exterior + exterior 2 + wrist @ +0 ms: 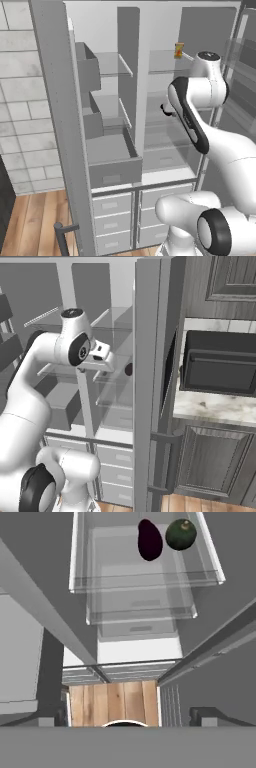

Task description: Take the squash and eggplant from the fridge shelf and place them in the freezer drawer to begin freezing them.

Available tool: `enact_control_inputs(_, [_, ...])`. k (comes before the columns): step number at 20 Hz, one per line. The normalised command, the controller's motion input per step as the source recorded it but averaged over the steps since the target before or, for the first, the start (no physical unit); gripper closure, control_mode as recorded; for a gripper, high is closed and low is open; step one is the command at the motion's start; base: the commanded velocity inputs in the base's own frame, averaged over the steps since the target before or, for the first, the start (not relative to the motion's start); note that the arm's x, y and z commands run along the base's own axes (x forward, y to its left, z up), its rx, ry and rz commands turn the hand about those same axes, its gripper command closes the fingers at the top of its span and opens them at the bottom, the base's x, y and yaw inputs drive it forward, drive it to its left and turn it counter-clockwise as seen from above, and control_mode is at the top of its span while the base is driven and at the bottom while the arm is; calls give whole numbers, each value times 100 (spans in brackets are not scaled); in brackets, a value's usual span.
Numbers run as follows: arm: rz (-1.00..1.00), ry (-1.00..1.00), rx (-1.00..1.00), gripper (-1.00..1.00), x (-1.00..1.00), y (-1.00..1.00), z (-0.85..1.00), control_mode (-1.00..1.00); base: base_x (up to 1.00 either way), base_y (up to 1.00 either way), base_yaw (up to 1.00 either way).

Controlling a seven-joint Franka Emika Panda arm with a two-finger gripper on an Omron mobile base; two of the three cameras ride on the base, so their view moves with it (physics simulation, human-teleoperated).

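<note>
The hand [111, 356] is sitting at the end of the white arm, inside the right compartment of the open fridge, at the level of the middle glass shelves. In the right base view its pale body is pointing toward the inner wall, but the fingers are too small there, so I cannot tell from that picture how far apart they are standing; in the hand view nothing is lying between the dark tips, and the hand is holding nothing.

In the hand view the eggplant [149, 540] is resting on a clear glass shelf [145, 582], glossy and dark purple, with its long side pointing away from the shelf's front edge. The squash [180, 534] is lying just beside it, round and dark green, with a small stem spot on top. The two are very near, perhaps touching.

In the left base view the freezer drawer [114, 162] is standing pulled out in the left compartment, grey, with a small recess on its face. A yellow-orange item [178, 50] is standing upright on the upper right shelf.
</note>
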Motion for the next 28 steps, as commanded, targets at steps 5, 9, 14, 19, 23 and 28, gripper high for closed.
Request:
enact_control_inputs(5, [-14, -18, -1, -100, 36, -26, -5, -100, 0, 0, 0])
enact_control_inputs(9, [-1, -1, 0, -100, 55, -18, -15, -100, 0, 0, 0])
enact_control_inputs(14, [-3, 0, 0, -100, 56, -3, -29, -100, 0, 0, 0])
enact_control_inputs(19, [-2, 0, 0, -100, 60, -10, -41, -100, 0, 0, 0])
enact_control_inputs(23, [0, 0, 0, -100, 53, -19, -44, -100, 0, 0, 0])
enact_control_inputs(28, [0, -1, 5, -100, 53, -30, -35, -100, 0, 0, 0])
